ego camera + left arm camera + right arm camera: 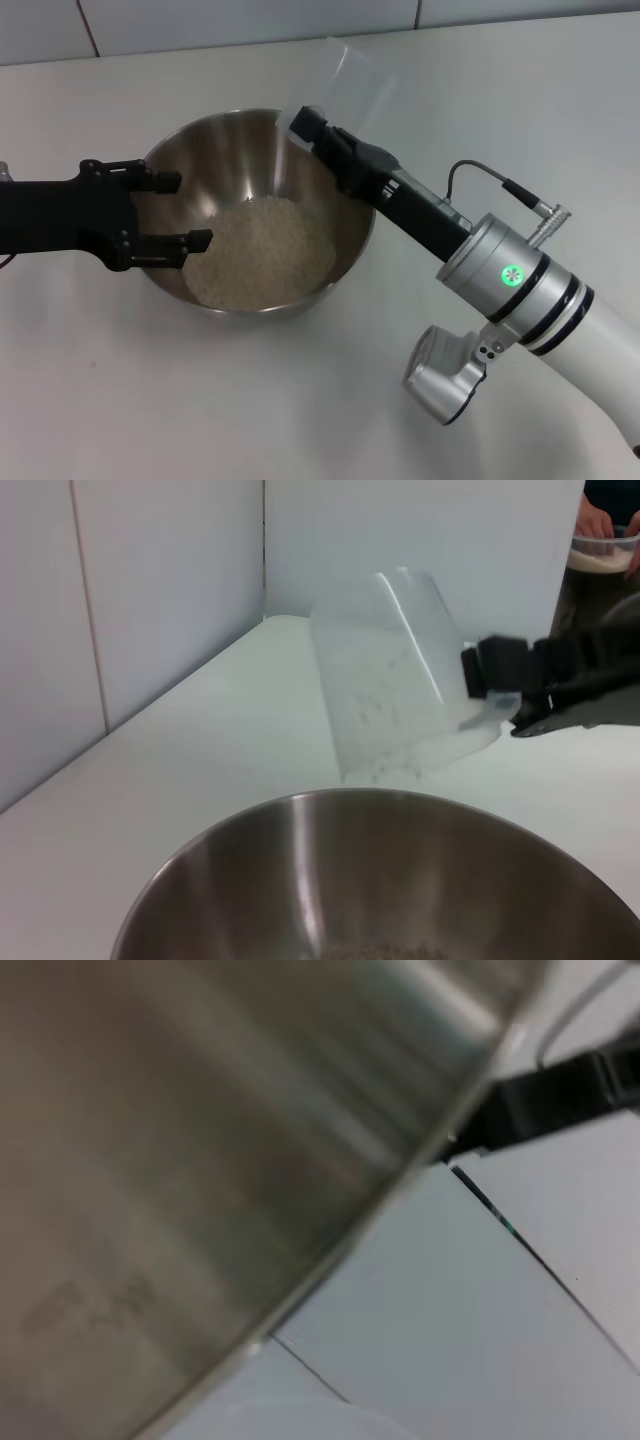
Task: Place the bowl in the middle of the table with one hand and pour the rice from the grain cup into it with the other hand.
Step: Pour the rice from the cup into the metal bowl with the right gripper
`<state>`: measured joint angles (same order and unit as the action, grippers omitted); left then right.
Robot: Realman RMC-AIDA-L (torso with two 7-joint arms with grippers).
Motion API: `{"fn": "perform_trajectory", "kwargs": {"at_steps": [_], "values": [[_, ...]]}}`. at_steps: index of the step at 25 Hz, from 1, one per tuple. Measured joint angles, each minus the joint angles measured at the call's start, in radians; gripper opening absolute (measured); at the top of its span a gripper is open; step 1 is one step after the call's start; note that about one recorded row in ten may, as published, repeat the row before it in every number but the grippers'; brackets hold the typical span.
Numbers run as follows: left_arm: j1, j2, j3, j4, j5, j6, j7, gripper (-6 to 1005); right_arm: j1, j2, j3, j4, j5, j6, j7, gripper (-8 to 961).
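The large round stainless-steel mixing bowl (262, 215) stands upright on the plain white matte tabletop (300, 400), near its middle. A loose pale heap of white rice grains (262, 250) covers the bottom of the bowl.

The left black two-finger gripper (190, 210) reaches in from the robot's left, level with the bowl's rim. Its fingers are spread apart, one fingertip (168, 181) at the rim and the other over the near-left wall; whether they touch the metal cannot be determined. They clamp nothing.

The right black two-finger gripper (305, 122) extends diagonally from the robot's right, its tip over the far rim of the bowl. Its fingers are closed on the small translucent whitish plastic grain cup (355, 80), holding it at its edge. The cup is raised above the table and tipped well off upright, just beyond the far-right rim of the bowl.

In the left wrist view, the cup (400, 675) hangs tilted just above and behind the bowl rim (330, 800), with a few grains clinging to its inner wall. The right gripper (500, 675) grips it from the side.

In the right wrist view, the bowl's brushed steel wall (200, 1160) fills most of the frame at close range.
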<state>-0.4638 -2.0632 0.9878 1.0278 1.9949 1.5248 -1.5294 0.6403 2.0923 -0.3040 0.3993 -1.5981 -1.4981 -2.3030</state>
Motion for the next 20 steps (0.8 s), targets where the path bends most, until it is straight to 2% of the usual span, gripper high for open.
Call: {"fn": "perform_trajectory", "kwargs": {"at_steps": [5, 8, 11, 12, 13, 16, 20], "values": [[-0.001, 0.000, 0.000, 0.000, 0.000, 0.002, 0.000, 819, -0.007, 0.000, 0.086, 0.011, -0.096, 0.020, -0.015, 106], [-0.001, 0.000, 0.000, 0.000, 0.000, 0.002, 0.000, 819, -0.013, 0.000, 0.148, 0.054, -0.120, 0.016, 0.093, 110], [-0.001, 0.000, 0.000, 0.000, 0.000, 0.002, 0.000, 819, -0.031, 0.000, 0.213, 0.103, -0.122, 0.011, 0.300, 113], [-0.001, 0.000, 0.000, 0.000, 0.000, 0.002, -0.001, 819, -0.047, 0.000, 0.248, 0.122, -0.122, 0.016, 0.454, 114], [-0.001, 0.000, 0.000, 0.000, 0.000, 0.002, -0.001, 819, -0.047, 0.000, 0.248, 0.122, -0.122, 0.016, 0.454, 115], [-0.001, 0.000, -0.001, 0.000, 0.001, 0.002, -0.001, 819, -0.073, 0.000, 0.302, 0.146, -0.121, 0.022, 0.699, 118], [0.001, 0.001, -0.001, 0.000, 0.001, 0.002, -0.001, 819, -0.108, -0.002, 0.372, 0.140, -0.123, 0.004, 1.131, 123]]}}
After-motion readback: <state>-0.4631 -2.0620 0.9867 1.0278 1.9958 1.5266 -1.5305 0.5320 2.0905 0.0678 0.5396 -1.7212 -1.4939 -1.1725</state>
